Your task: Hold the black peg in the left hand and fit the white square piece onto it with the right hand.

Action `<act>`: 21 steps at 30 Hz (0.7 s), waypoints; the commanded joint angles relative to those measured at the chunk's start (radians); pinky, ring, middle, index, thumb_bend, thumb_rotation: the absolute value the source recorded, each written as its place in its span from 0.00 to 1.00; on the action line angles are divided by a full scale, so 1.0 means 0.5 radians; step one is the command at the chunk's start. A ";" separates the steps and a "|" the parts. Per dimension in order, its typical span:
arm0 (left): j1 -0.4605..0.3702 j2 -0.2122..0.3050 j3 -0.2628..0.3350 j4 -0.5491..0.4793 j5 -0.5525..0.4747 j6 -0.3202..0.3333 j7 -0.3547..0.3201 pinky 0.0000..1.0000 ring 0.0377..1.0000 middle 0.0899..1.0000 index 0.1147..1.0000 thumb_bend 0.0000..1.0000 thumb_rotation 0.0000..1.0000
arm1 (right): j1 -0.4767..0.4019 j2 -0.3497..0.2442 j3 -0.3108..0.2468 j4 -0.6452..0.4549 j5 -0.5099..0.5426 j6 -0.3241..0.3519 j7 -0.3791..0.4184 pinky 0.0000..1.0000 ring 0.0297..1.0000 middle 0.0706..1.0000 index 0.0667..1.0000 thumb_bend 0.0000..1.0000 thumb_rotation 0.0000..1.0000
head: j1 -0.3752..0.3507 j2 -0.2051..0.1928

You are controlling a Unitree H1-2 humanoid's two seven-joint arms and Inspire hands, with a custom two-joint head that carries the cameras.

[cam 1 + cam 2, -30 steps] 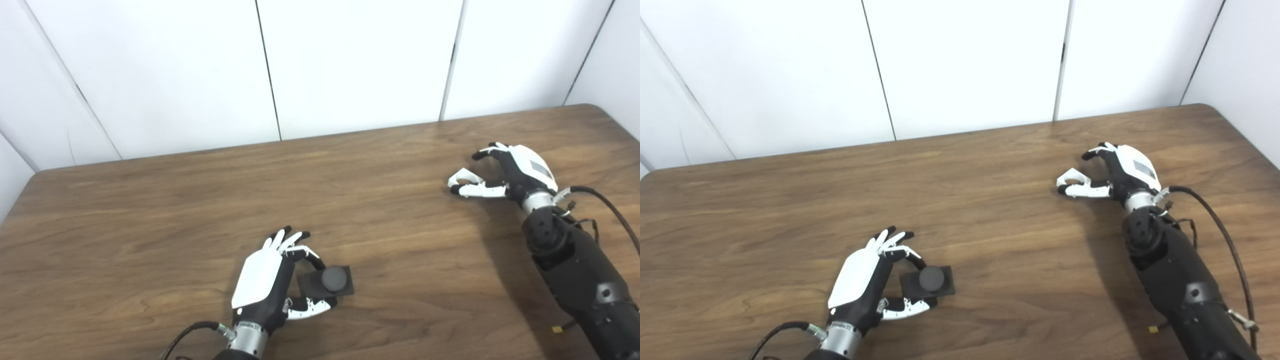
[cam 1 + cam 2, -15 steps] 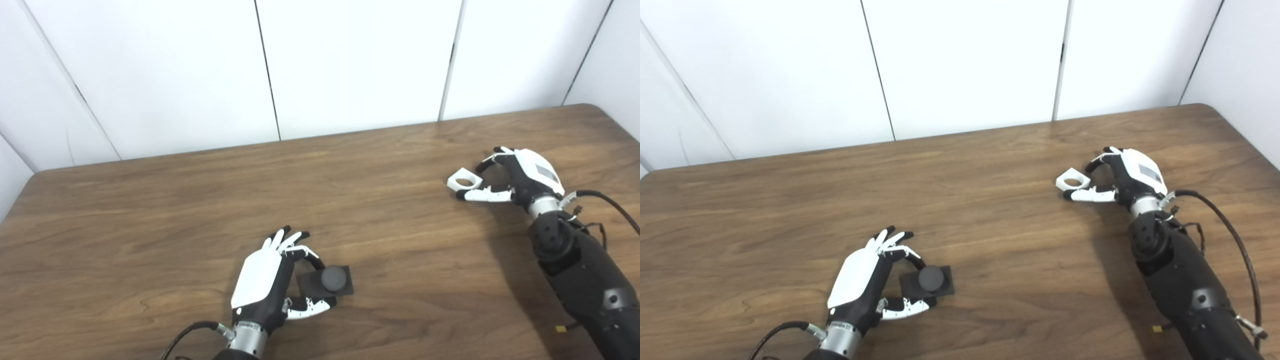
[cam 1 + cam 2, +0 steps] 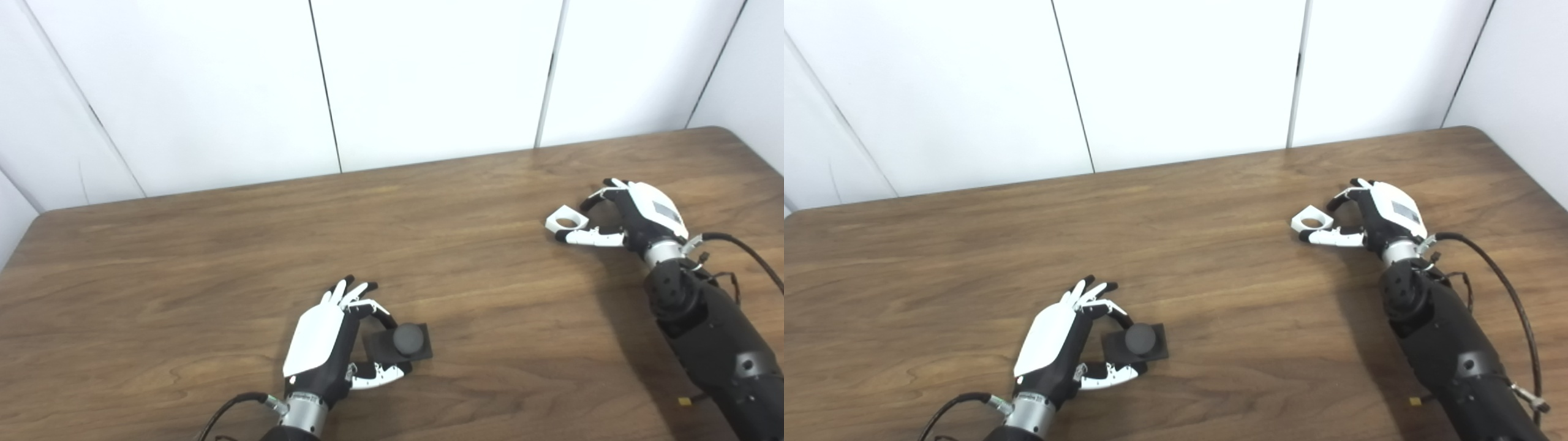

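The black peg (image 3: 409,339), a round stub on a square black base, sits low near the table's front edge. My left hand (image 3: 320,344) wraps the base from the left, with a finger along its far side and the thumb under its near side. Whether the base is touching the table is unclear. The white square piece (image 3: 566,219), with a round hole facing up, is at the right. My right hand (image 3: 640,211) pinches it at its fingertips, the thumb beneath and a finger against its right corner. The two hands are far apart.
The brown wooden table (image 3: 184,263) spreads wide between the hands. White wall panels (image 3: 429,79) rise behind its far edge. A black cable (image 3: 1500,275) loops by my right forearm, near the table's right edge.
The fingers of my right hand have closed on the white piece, which now lies flat with its hole up. My left hand and the peg have not moved. The camera shifted slightly.
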 commanded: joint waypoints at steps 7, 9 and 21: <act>-0.039 -0.012 0.006 0.004 0.016 -0.013 0.023 1.00 1.00 0.89 0.42 0.52 0.07 | -0.106 -0.009 0.067 0.122 -0.022 -0.019 0.013 0.93 0.98 0.92 0.63 0.93 0.53 | -0.006 0.000; -0.039 -0.014 0.005 0.002 0.021 -0.007 0.020 1.00 1.00 0.89 0.42 0.52 0.07 | -0.120 -0.008 0.084 0.138 -0.027 -0.010 0.018 0.93 0.98 0.92 0.62 0.93 0.53 | -0.008 0.001; -0.048 -0.040 0.003 0.010 0.018 -0.017 0.041 1.00 1.00 0.89 0.42 0.52 0.07 | -0.169 -0.009 0.172 0.154 -0.057 0.021 0.068 0.96 0.98 0.91 0.61 0.94 0.49 | 0.001 0.021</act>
